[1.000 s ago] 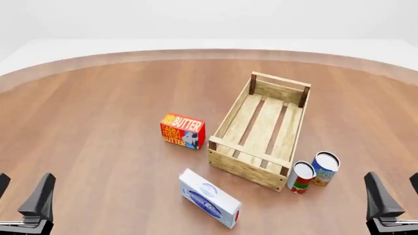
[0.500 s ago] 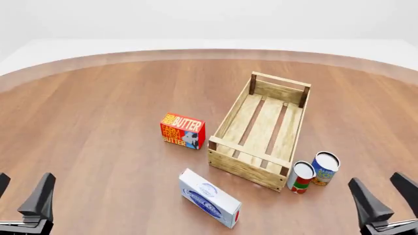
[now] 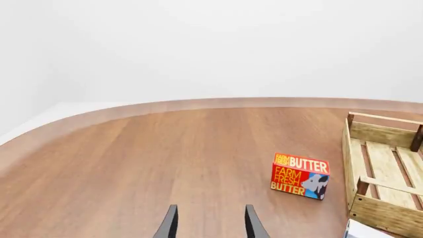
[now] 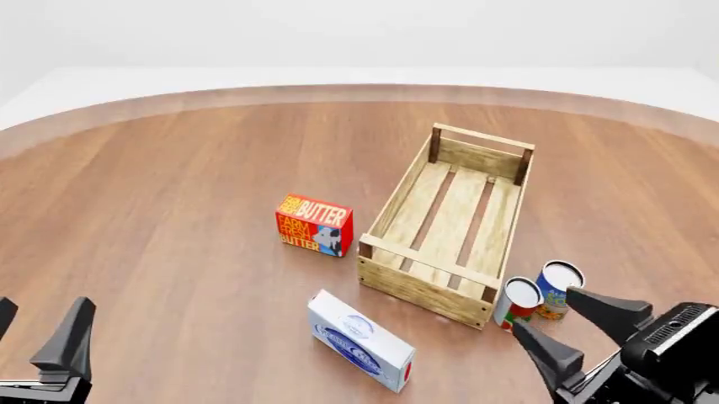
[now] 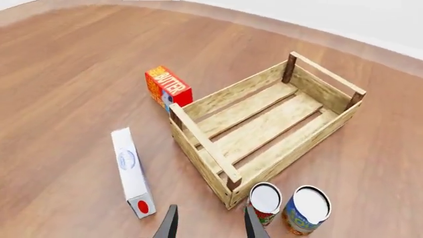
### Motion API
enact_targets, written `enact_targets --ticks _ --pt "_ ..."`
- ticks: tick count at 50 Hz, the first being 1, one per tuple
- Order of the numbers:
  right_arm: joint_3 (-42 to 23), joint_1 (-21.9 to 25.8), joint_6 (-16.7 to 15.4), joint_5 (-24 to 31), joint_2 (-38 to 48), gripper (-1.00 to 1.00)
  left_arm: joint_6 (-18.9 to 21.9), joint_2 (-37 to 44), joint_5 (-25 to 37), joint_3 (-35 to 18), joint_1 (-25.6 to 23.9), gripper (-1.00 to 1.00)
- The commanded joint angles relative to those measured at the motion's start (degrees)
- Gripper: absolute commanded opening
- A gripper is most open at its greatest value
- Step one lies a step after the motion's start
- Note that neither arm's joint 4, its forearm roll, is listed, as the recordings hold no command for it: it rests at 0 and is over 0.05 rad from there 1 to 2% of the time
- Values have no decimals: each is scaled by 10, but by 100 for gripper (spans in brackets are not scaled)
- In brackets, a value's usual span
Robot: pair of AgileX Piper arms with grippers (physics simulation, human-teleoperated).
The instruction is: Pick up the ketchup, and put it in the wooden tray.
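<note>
The right pincer [image 4: 544, 309] hangs low over the near right part of the desk [image 4: 168, 210], its two dark fingers spread wide with nothing between them. It is angled toward the desk's middle. Just ahead of its tips stand two cans side by side and upright: a red can [image 4: 519, 301] with a white lid, and a blue can [image 4: 558, 286] to its right. In the right wrist view the red can [image 5: 266, 202] sits just off one finger.

Both cans stand near the tray's [image 4: 422, 290] near right corner. The tray lies at an angle, its long sides running away from the arms, and its slat floor is bare. To the left of its near end a white box [image 4: 359, 341] lies flat. Farther back, a butter box [image 4: 315, 225] stands just left of the tray.

The left pincer [image 4: 43, 303] sits at the near left edge, well apart from everything. Its fingers are also parted and grip nothing.

I cannot find the ketchup in any view.
</note>
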Motion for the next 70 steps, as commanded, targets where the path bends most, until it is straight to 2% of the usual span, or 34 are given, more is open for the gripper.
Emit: enact_targets --ticks 1,4,13,18,19,25,30,37,55,70 --pt "-39 102 -6 -76 141 100 0 0 0 0 0 100" --pt "-48 115 -6 -84 160 100 0 0 0 0 0 100" --pt "-105 191 19 -124 261 100 0 0 0 0 0 100" --pt "-129 214 27 -130 293 100 0 0 0 0 0 100" --pt "-142 227 40 -129 306 100 0 0 0 0 0 100" --pt "-176 244 44 -123 340 100 0 0 0 0 0 100" --pt "-218 281 54 -121 388 100 0 0 0 0 0 100" --pt "-256 310 46 -131 432 100 0 0 0 0 0 100" --pt "-358 397 51 -152 565 100 0 0 0 0 0 100" --pt "-413 436 48 -154 628 100 0 0 0 0 0 100"
